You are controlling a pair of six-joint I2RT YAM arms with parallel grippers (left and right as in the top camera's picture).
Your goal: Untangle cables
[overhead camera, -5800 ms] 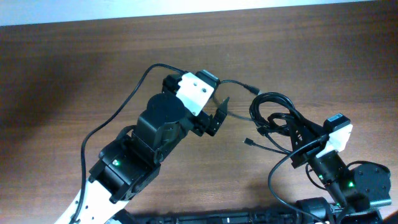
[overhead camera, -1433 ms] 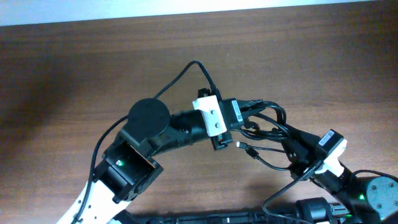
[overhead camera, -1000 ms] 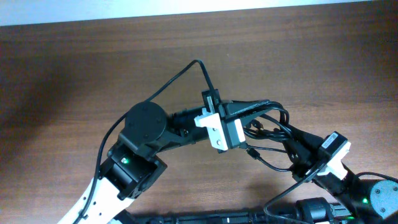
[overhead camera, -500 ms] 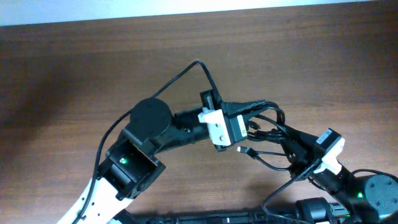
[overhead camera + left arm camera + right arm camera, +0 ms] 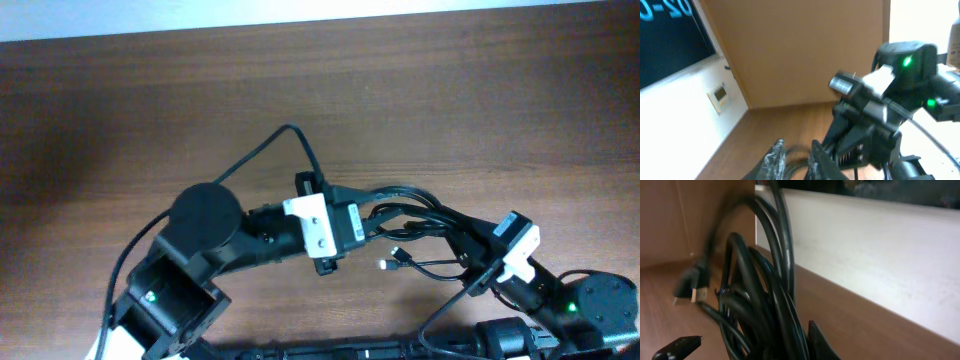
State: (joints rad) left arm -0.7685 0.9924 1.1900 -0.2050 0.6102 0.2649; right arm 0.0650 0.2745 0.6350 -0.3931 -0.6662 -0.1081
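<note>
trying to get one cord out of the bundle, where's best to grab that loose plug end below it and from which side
Grip the cord just behind the plug end, coming from the robot's side. It pokes out leftward, clear of the cables stretched between the left gripper and right gripper, with bare table on that side, so a grasp there likely avoids snagging other strands.

The overhead camera looks straight down on the wooden table (image 5: 480, 90) from well above and takes in both arms, which come in from the bottom edge. The left wrist camera rides on the left arm (image 5: 215, 235) and looks almost level across the table. It faces the right arm (image 5: 890, 100) at close range, with a brown panel (image 5: 800, 50) behind. The right wrist camera sits tight against the cables (image 5: 765, 305), which crowd its frame before a white wall (image 5: 880, 255). The overhead view shares those cables (image 5: 420, 205) and the right arm (image 5: 560, 300).
</note>
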